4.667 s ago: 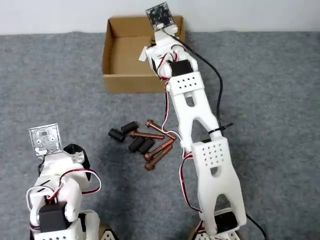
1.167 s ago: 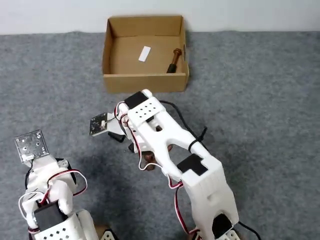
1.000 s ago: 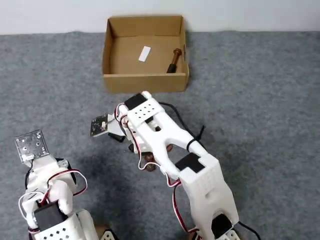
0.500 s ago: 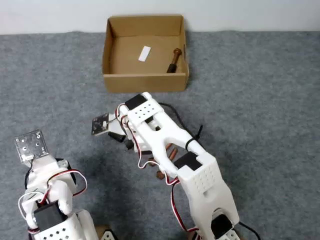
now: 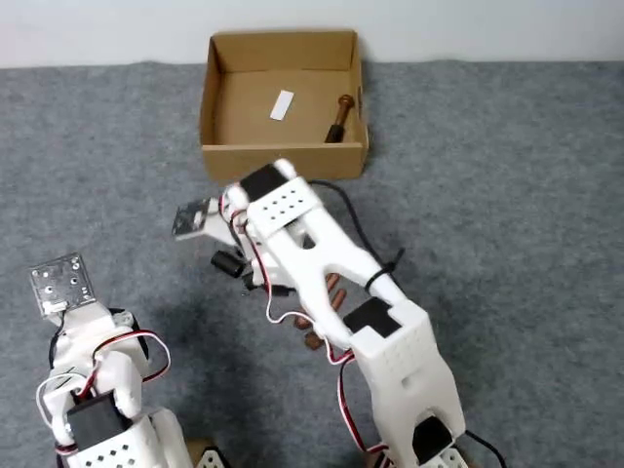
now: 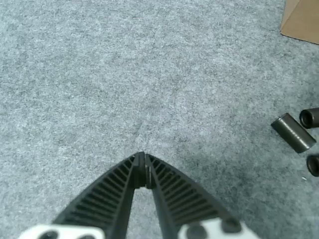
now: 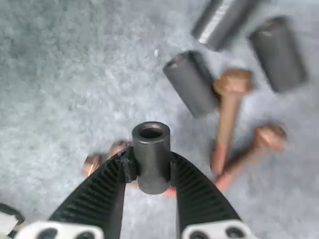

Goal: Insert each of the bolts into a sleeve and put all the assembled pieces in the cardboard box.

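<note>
Brown cardboard box [image 5: 283,161] stands at the far side of a grey carpet [image 5: 507,195]. The high view looks down into it: one sleeved bolt [image 5: 338,119] leans against the box's right wall, near a white label [image 5: 282,104] on the floor of the box.

Just in front of the box, the right arm [image 5: 331,273] lies over the loose parts and covers most of them; a few copper bolts [image 5: 327,292] peep out beneath it.

The right wrist view shows the grip: the right gripper [image 7: 151,164] is closed partway around an upright black sleeve [image 7: 151,144], with loose sleeves [image 7: 192,82] and bolts on the carpet beyond.

The left gripper [image 6: 140,167], well in front of the box and to its left, has its jaws pressed together on nothing. Its own view catches a corner of the box and loose sleeves.
</note>
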Available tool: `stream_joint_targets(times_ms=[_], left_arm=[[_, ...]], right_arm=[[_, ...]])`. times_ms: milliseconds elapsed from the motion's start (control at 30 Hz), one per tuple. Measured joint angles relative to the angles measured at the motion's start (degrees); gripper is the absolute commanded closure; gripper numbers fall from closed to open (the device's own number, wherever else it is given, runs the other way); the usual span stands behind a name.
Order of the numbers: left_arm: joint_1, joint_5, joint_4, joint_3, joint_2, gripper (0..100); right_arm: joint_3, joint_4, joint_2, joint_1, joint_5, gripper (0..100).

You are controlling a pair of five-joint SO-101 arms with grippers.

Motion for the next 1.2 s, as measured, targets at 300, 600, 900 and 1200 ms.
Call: stream_joint_targets(times_ms=[300,600,900,1200], left_arm=[[0.0,0.0,0.0,-4.2,0.0,100],[9.5,-0.1,5.2,-13.9,0.3,100],[15.1,3.3,10.5,-29.8,22.0,100],[29.8,17.1,24.0,-57.0,52.8,100]], right_arm=[[-1.2,2.0,-10.5,7.8,-8.5,99.0],[16.0,2.1,-32.6,15.6,-16.0,99.0],[32.0,2.1,-54.4,25.2,-37.0,99.0],[45.0,2.1,-70.3,37.1,-50.7,99.0]])
